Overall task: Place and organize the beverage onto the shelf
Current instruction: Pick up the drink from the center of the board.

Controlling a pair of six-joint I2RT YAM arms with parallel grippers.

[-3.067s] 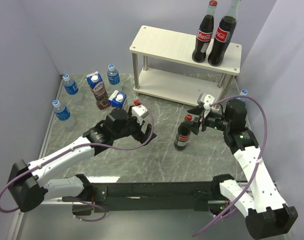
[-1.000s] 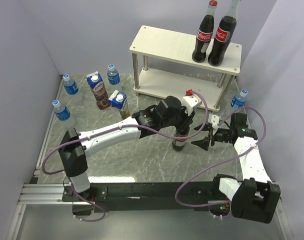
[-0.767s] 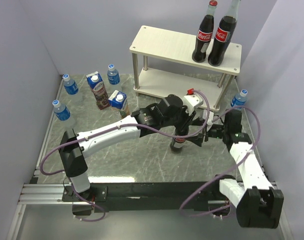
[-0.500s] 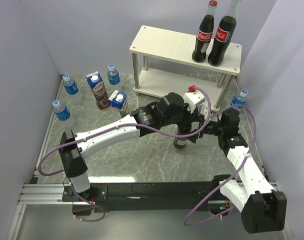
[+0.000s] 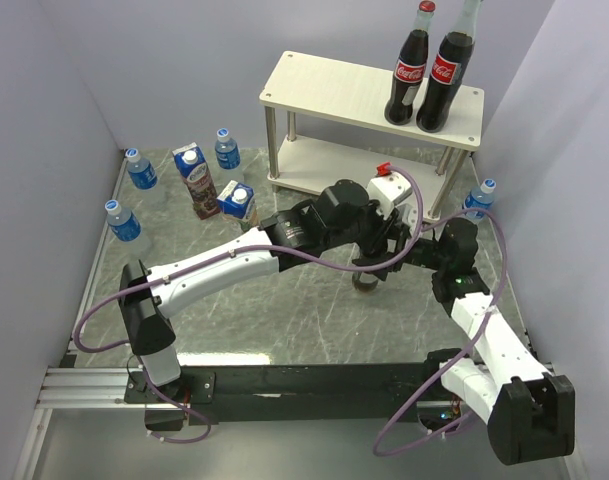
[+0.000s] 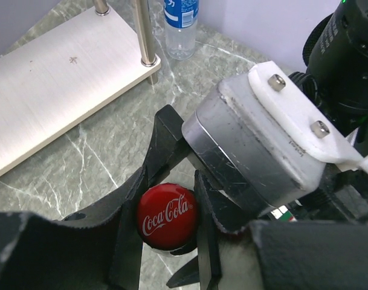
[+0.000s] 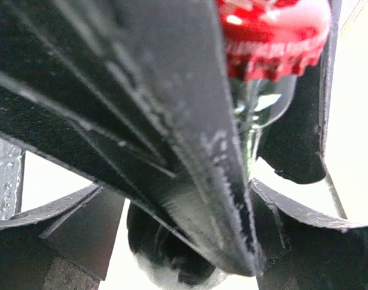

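Left end effector (image 6: 169, 212) is clamped shut on the neck of a Coca-Cola bottle (image 5: 365, 287), one finger on each side just under the cap. The bottle is upright over the desk (image 5: 284, 315), in front of the shelf (image 5: 334, 85) and towards its right end. I cannot tell whether its base touches the desk.

Right end effector (image 5: 412, 252) is at the same bottle from the opposite side. In its wrist view the fingers are spread, with light showing between one of them and the glass.

The shelf stands at the far side of the desk. Its top tier carries two Coca-Cola bottles (image 5: 411, 70) touching at the right end, both showing red labels with white script.

Two blue-topped cartons stand at far left, the taller (image 5: 197, 180) just beside the shorter (image 5: 237, 200). Their print is too small to read.

Four water bottles with blue labels are on the desk: three at far left (image 5: 140, 168) (image 5: 123, 222) (image 5: 227, 148) and one (image 5: 478, 198) by the shelf's right legs. Their lettering is unreadable.

The gripped bottle's red cap (image 6: 167, 216) reads "Coca-Cola" in white.
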